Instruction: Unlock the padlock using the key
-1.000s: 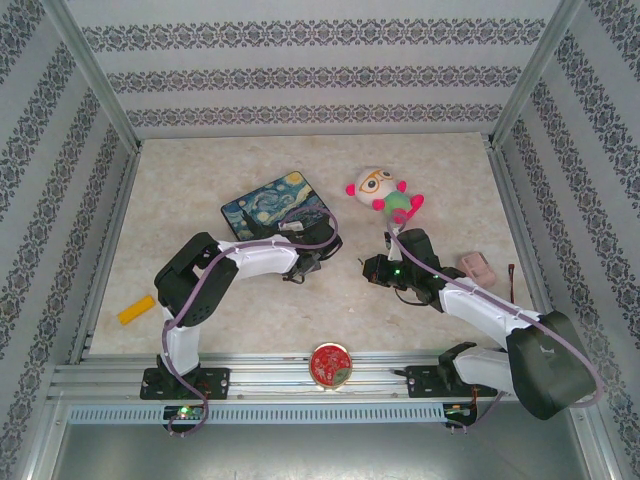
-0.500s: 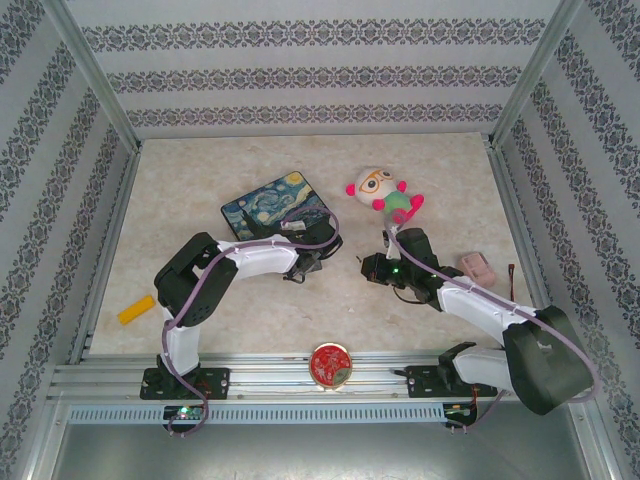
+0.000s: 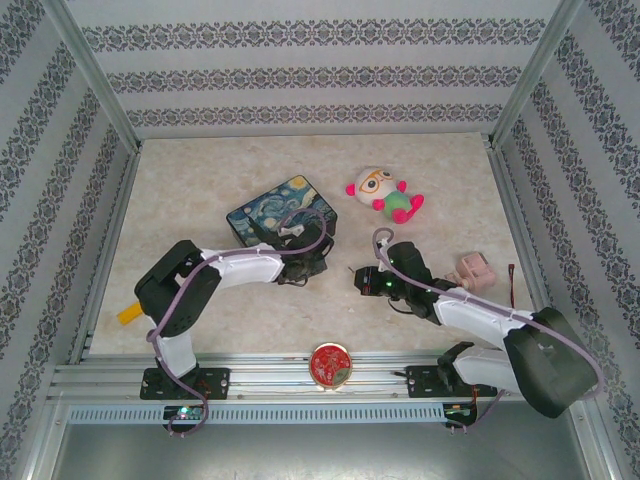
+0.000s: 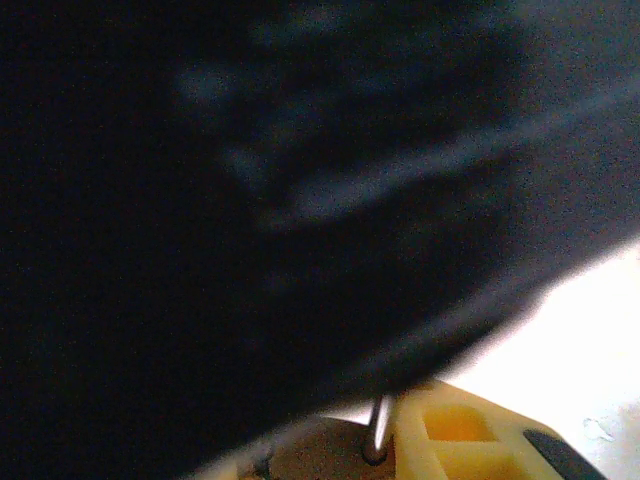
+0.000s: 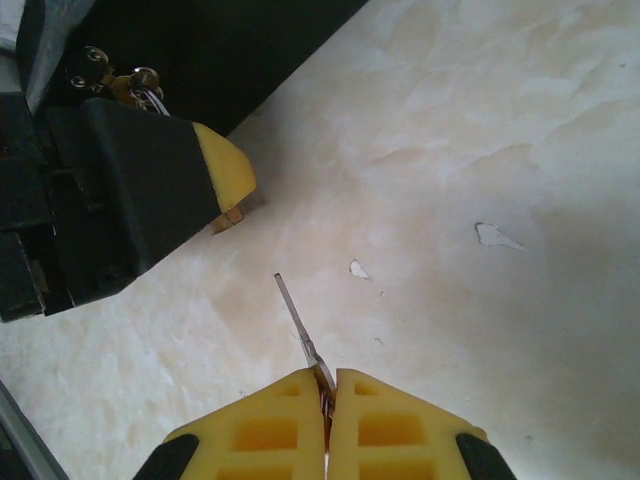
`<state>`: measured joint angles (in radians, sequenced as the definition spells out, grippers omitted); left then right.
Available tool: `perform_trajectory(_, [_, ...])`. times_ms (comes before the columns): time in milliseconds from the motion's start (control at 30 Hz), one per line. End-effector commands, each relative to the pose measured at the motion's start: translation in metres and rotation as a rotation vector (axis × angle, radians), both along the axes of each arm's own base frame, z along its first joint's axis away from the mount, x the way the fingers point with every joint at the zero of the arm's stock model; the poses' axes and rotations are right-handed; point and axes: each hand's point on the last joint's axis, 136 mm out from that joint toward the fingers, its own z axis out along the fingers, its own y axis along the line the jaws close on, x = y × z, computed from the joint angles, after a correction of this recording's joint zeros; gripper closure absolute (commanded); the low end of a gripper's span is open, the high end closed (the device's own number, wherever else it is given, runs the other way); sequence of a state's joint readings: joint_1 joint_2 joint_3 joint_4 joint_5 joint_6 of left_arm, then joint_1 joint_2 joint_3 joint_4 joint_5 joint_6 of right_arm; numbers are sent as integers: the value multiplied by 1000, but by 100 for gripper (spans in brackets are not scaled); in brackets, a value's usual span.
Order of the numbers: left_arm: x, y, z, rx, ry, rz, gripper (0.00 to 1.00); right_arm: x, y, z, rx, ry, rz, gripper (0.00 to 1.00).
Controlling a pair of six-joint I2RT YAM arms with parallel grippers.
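My left gripper (image 3: pixel 303 266) sits just in front of the tin box, shut on the padlock (image 4: pixel 320 455). The padlock's brown-brass body and thin silvery shackle (image 4: pixel 379 430) lie against the yellow finger (image 4: pixel 455 435). A brass sliver of the padlock (image 5: pixel 230 217) pokes out under the left gripper's yellow fingertip (image 5: pixel 228 172). My right gripper (image 5: pixel 328 378) is shut on the key (image 5: pixel 296 318). Its thin blade points up-left toward that fingertip, a short gap away. From above, the right gripper (image 3: pixel 358 279) faces the left one.
The starry-night tin box (image 3: pixel 282 208) lies right behind the left gripper and darkens most of the left wrist view. A pink and green doll (image 3: pixel 385 195), a pink object (image 3: pixel 477 268), a red round tin (image 3: pixel 329 363) and a yellow block (image 3: pixel 135 310) lie around.
My right gripper with the key has moved only slightly. The left arm's elbow has swung left and lower, and its gripper has stayed by the box.
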<state>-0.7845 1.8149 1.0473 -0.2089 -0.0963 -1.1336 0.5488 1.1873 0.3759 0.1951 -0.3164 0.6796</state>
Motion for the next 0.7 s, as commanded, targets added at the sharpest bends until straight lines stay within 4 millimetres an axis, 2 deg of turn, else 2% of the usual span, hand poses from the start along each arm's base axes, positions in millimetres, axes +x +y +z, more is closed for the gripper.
perform_trajectory(0, [6, -26, 24, -200, -40, 39, 78, 5, -2, 8, -3, -72, -39, 100])
perform_trajectory(133, [7, -34, 25, -269, -38, 58, 78, 5, 0, 13, -7, -99, -52, 100])
perform_trajectory(167, [7, -36, 25, -283, -36, 57, 78, -1, -4, 3, -28, -83, -56, 100])
perform_trajectory(400, [8, -53, 24, -381, -22, 58, 78, -1, 3, -1, -30, -97, -76, 100])
perform_trajectory(667, [10, -58, 22, -419, -20, 70, 78, 0, 20, -8, -7, -75, -48, 100])
